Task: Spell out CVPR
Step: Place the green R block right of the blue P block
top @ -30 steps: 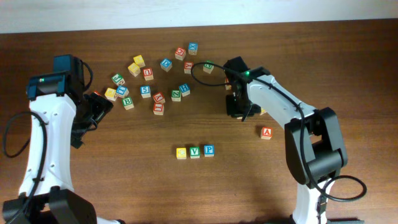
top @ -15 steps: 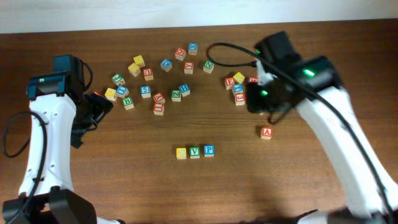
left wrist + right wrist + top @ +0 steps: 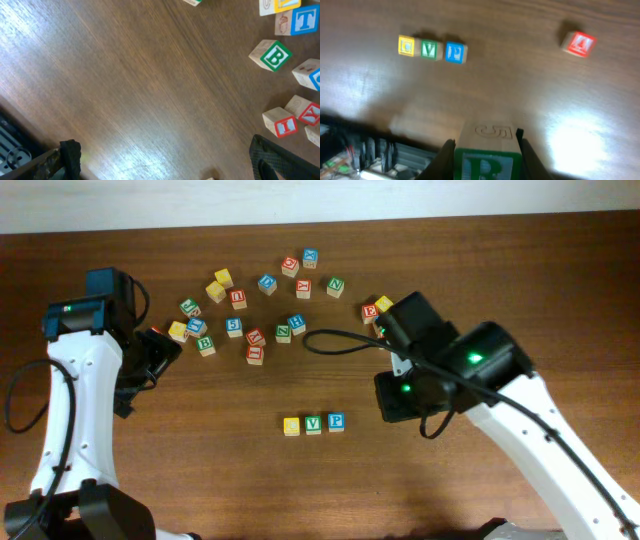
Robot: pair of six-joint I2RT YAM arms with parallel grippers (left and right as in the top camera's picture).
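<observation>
1. Block R (image 3: 490,135), lettered in green, is gripped by the right claw (image 3: 485,155), whose fingers are pressed against its two sides, over the wooden surface (image 3: 200,470).
2. C block (image 3: 291,425), V block (image 3: 313,424) and P block (image 3: 336,421) are set side by side in a row, seen at about 11 o'clock from the held block in the right wrist view. Overhead, the right claw is seen at about 3 o'clock from that row.
3. A red A block (image 3: 578,43) lies alone at about 1 o'clock from the held block, well apart from the row.
4. The left claw (image 3: 167,157) is spread wide with nothing between its fingers, at about 10 o'clock from the row.
5. Loose blocks are scattered from 11 to 1 o'clock of the row. Among them, a B block (image 3: 272,55) and a T block (image 3: 304,21) are seen near the left claw.
</observation>
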